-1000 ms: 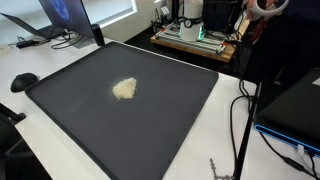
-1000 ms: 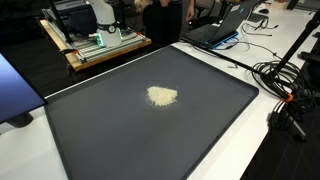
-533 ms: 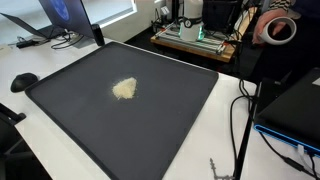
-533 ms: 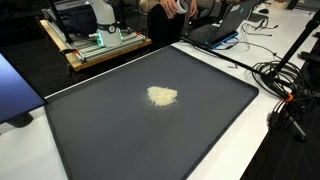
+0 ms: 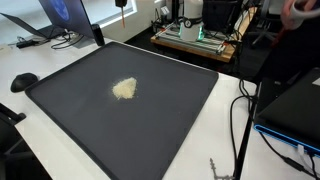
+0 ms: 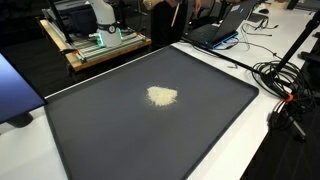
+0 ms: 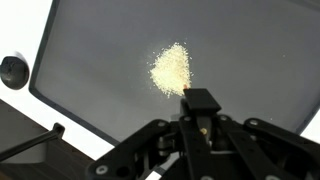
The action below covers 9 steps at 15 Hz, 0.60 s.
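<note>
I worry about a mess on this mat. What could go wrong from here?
1. The pile of pale grains lies loose on the dark mat. The shut gripper hangs well above it, but a low pass might scatter it.
2. Loose cables lie beside the mat's edge in an exterior view. A wide swing that way might snag them.

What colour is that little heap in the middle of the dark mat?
The heap is pale yellowish beige, clearest in the wrist view.
</note>
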Available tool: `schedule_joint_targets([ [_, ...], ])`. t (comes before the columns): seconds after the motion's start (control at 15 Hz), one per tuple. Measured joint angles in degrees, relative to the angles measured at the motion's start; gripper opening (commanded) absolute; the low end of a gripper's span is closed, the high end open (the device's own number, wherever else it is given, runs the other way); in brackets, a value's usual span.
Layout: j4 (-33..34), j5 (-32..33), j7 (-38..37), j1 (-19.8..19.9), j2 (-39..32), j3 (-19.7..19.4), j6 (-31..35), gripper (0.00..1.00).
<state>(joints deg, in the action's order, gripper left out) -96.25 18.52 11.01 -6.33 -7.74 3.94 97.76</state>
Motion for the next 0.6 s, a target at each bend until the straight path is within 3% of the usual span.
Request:
schedule_joint_targets([
  [0.33,0.0,0.0,0.0,0.2,0.8,0.0,0.0,0.12],
  [0.4,0.0,0.0,0.0,0.2,0.8,0.0,0.0,0.03],
  [0.6,0.0,0.0,0.0,0.2,0.6,0.0,0.0,0.03],
])
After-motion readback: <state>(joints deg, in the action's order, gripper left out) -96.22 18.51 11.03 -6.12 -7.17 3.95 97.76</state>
